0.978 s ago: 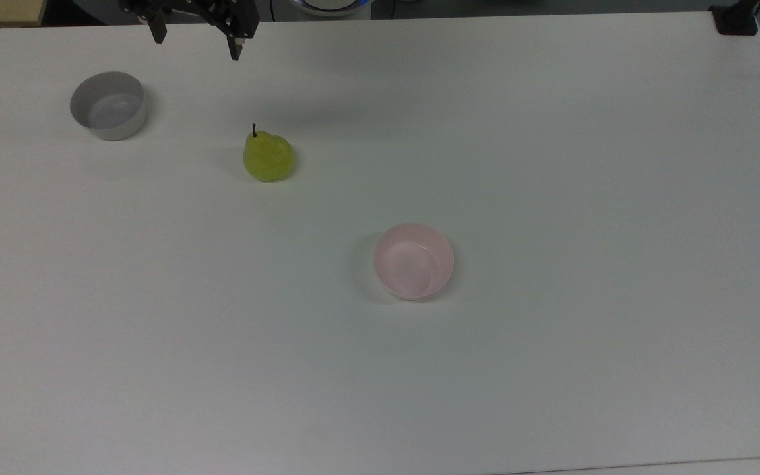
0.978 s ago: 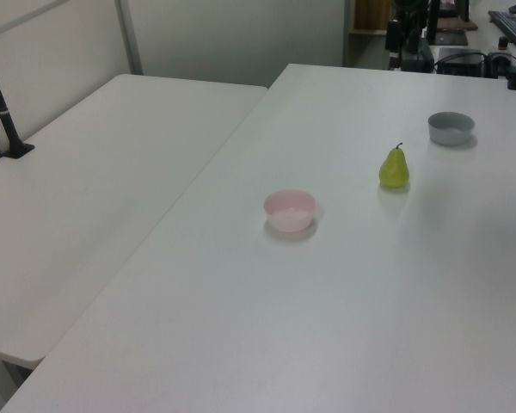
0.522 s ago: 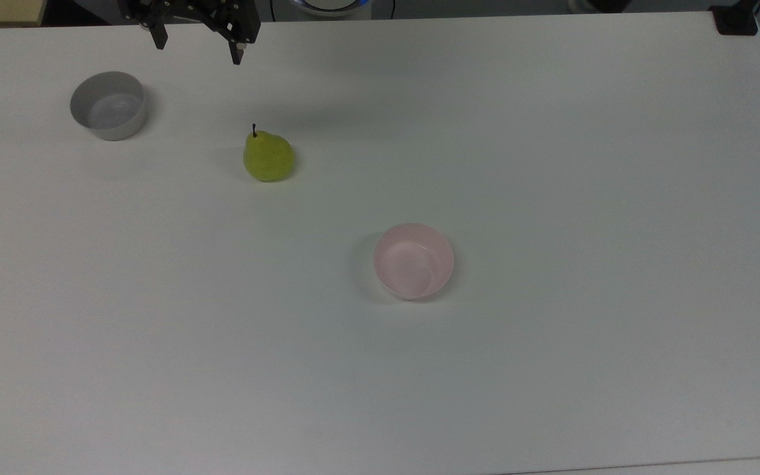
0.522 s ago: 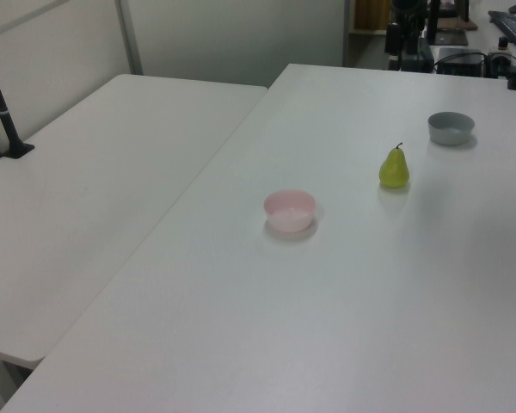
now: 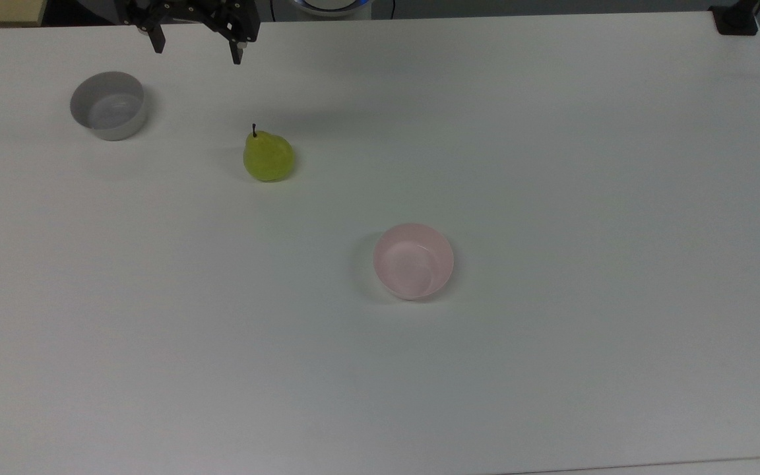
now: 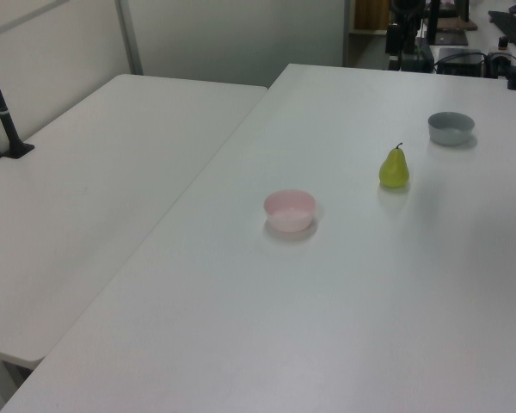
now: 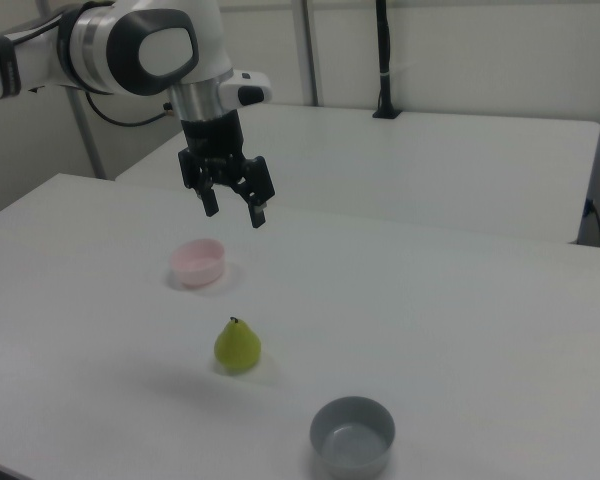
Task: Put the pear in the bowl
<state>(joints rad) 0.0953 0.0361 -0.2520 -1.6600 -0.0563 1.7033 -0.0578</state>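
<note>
My claw [image 7: 234,211] hangs open and empty in the air above the white tabletop [image 5: 551,165], its 2 fingers [image 7: 258,214] spread. Below it the pear [image 7: 238,345] stands upright on the tabletop, stem up, well apart from the pink bowl [image 7: 198,262] and the grey bowl [image 7: 353,434]. I can read no writing or label anywhere.

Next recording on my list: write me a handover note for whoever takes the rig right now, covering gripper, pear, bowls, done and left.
Gripper: open, empty, raised above the white table, apart from everything.
Small glossy yellow-green pear: upright on the table, untouched, between the two bowls.
Small round pale pink plastic bowl: empty, the target.
Grey straight-sided round bowl: empty, not the target.
Done: nothing placed yet.
Left: descend over the pear, close the jaws on it, lift, carry to the pink bowl, release.
</note>
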